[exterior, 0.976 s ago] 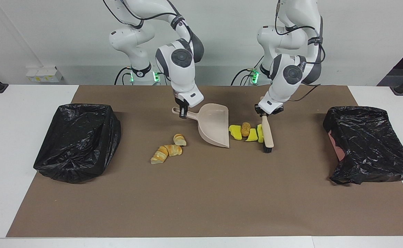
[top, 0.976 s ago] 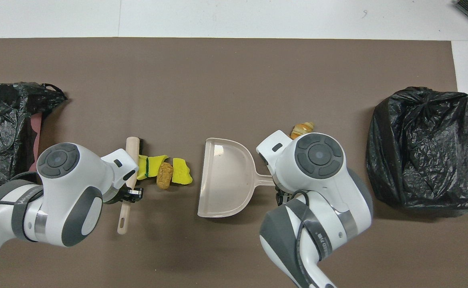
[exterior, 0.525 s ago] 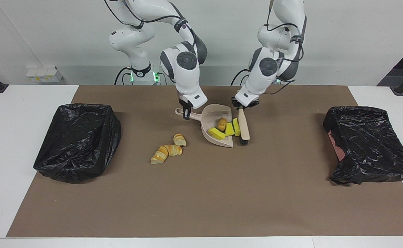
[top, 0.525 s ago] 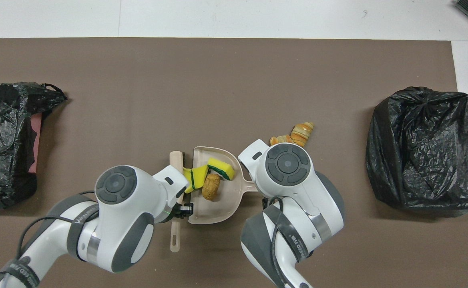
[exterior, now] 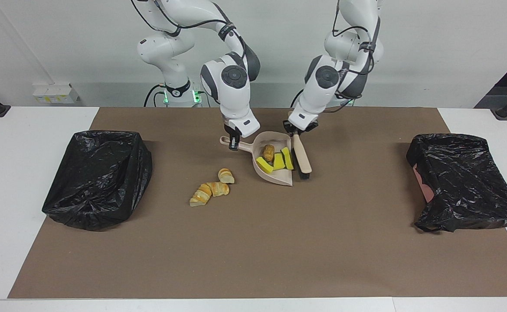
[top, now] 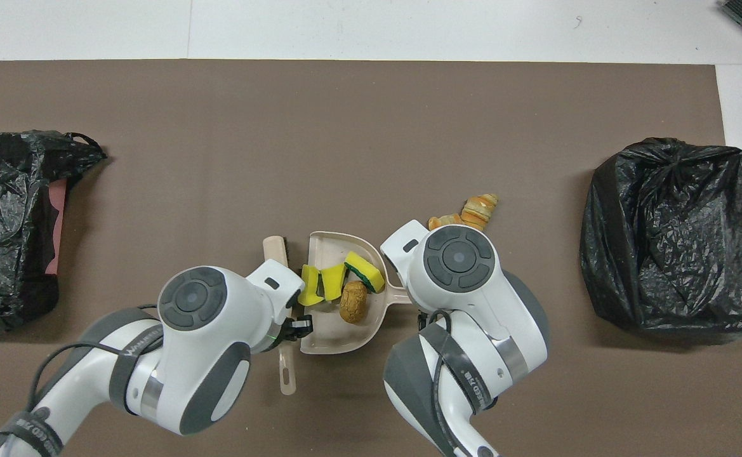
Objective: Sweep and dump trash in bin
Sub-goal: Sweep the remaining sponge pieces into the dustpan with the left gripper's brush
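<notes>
The beige dustpan lies on the brown mat with its mouth toward the left arm's end. In it are three yellow wedges and the brown lump; they also show in the overhead view, wedges and lump. My right gripper is shut on the dustpan's handle. My left gripper is shut on the beige brush, which stands along the pan's mouth, bristles on the mat. Several croissant pieces lie on the mat, farther from the robots than the handle.
A black-bagged bin stands at the right arm's end of the mat. A second black-bagged bin stands at the left arm's end. The croissant pieces partly hide under the right arm in the overhead view.
The left gripper swept the brush toward the dustpan, pushing the yellow wedges and brown lump off the mat into the pan. The dustpan's mouth shifted slightly toward the left arm's end.
</notes>
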You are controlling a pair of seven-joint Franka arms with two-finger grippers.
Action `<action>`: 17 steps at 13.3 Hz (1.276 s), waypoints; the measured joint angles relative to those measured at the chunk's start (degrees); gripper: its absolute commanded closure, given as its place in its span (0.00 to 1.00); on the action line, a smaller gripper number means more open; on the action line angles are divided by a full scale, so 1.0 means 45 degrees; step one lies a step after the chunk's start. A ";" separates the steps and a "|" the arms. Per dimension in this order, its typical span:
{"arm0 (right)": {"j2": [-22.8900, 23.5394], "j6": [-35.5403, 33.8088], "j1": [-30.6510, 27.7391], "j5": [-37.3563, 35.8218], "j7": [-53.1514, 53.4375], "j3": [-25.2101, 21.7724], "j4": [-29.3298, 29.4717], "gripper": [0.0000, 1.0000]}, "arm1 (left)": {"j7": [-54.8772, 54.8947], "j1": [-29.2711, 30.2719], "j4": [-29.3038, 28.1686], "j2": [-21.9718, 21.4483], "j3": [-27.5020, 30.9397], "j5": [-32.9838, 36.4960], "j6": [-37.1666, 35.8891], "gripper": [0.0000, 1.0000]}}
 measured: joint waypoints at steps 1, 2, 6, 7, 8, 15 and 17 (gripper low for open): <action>-0.0003 -0.0091 -0.0112 0.0000 -0.0001 -0.0003 0.0008 1.00 | 0.0056 0.0389 0.0060 0.0050 0.0047 0.0220 -0.0004 1.00; -0.0008 -0.0129 -0.0245 0.0000 -0.0017 -0.0005 0.0011 1.00 | 0.0086 0.0686 0.0095 0.0090 0.0071 0.0352 -0.0005 1.00; -0.0021 -0.0151 -0.0526 0.0000 -0.0122 -0.0006 0.0021 1.00 | 0.0502 0.1247 0.0105 0.0170 0.0078 0.0390 -0.0017 1.00; -0.0030 -0.0151 -0.0629 0.0000 -0.0234 -0.0008 0.0030 1.00 | 0.0674 0.1244 0.0099 0.0185 0.0042 0.0390 -0.0020 1.00; -0.0050 -0.0152 -0.0827 -0.0001 -0.0475 -0.0009 0.0056 1.00 | 0.0822 0.1228 0.0074 0.0188 -0.0025 0.0390 -0.0023 1.00; -0.0389 -0.0380 -0.1590 0.0002 -0.1180 0.0028 0.0127 1.00 | 0.1170 -0.0985 0.0028 0.0092 -0.0324 -0.0410 -0.0052 1.00; -0.0380 -0.0380 -0.1255 0.0003 -0.1180 0.0052 0.0053 1.00 | 0.1159 -0.1568 0.0031 -0.0012 -0.0351 -0.0688 -0.0052 1.00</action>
